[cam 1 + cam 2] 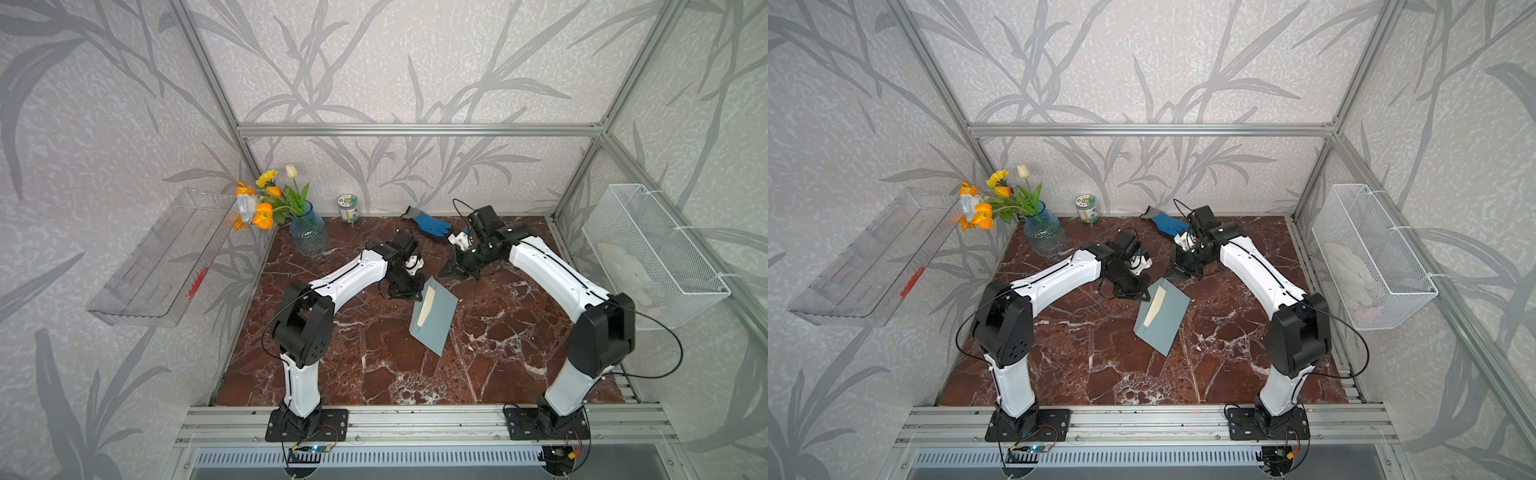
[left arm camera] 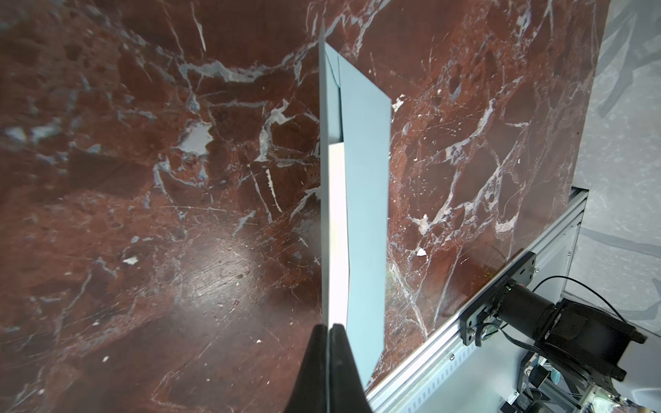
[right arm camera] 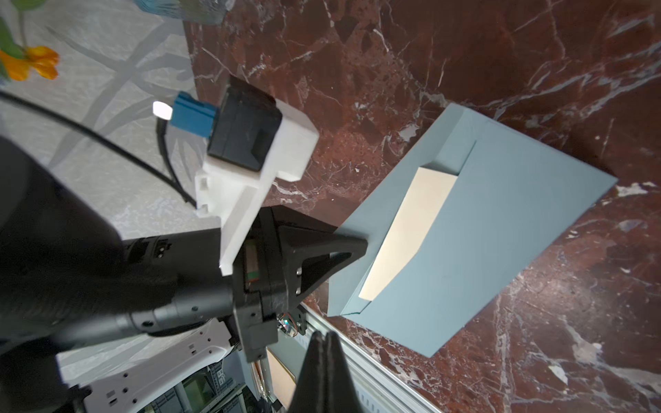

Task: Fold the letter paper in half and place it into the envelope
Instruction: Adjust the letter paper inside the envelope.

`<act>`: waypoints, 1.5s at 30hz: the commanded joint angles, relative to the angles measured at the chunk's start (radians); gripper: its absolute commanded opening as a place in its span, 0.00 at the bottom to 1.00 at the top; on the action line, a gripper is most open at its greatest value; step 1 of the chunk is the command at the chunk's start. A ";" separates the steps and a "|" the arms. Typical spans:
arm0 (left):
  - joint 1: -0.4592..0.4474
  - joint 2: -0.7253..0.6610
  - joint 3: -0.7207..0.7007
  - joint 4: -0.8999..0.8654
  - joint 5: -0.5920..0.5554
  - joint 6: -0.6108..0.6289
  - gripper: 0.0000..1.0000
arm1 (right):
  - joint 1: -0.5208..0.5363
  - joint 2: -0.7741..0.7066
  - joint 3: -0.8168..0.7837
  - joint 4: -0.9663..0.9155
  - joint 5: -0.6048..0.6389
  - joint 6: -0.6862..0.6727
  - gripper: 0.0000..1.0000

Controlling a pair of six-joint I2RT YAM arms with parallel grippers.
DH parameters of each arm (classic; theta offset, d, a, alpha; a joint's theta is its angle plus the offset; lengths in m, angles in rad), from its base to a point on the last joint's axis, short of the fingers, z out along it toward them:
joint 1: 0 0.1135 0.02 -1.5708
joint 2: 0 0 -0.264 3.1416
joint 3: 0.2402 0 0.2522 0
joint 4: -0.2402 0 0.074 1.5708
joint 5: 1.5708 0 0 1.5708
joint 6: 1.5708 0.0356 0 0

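1. Pinching the flap of the envelope (image 1: 438,328), the left tool (image 2: 327,329) has its fingers pressed together on the blue-grey paper. In the right wrist view its tip meets the flap's pointed edge.
2. The envelope lies mid-bench (image 1: 374,365), between the two arms. Its long axis runs from the left tool's end toward the front rail, slanting a little toward the left arm's side.
3. The flap side stands raised and shows almost edge-on in the left wrist view. The opposite long edge appears to rest on the bench.
4. The letter paper (image 3: 404,232) sits mostly inside the pocket, with a cream strip showing along the mouth under the raised flap. Whether it is folded cannot be told.
5. The right tool (image 3: 326,338) is closed and holds nothing. It hangs just beyond the envelope's far end, apart from it.
6. Judgement: the exposed strip lies forward of the right tool, along the mouth. A push from that tool could seat the paper fully while the left tool keeps the flap up.
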 commanded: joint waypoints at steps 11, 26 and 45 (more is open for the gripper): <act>0.006 0.067 -0.226 0.295 0.059 -0.049 0.00 | 0.074 0.190 -0.028 0.103 0.123 -0.092 0.00; 0.049 0.010 -0.311 0.427 0.127 -0.130 0.00 | 0.091 0.120 -0.161 0.173 0.198 -0.117 0.00; 0.045 0.036 -0.385 0.469 0.118 -0.133 0.00 | 0.157 0.239 -0.130 0.231 0.282 -0.101 0.00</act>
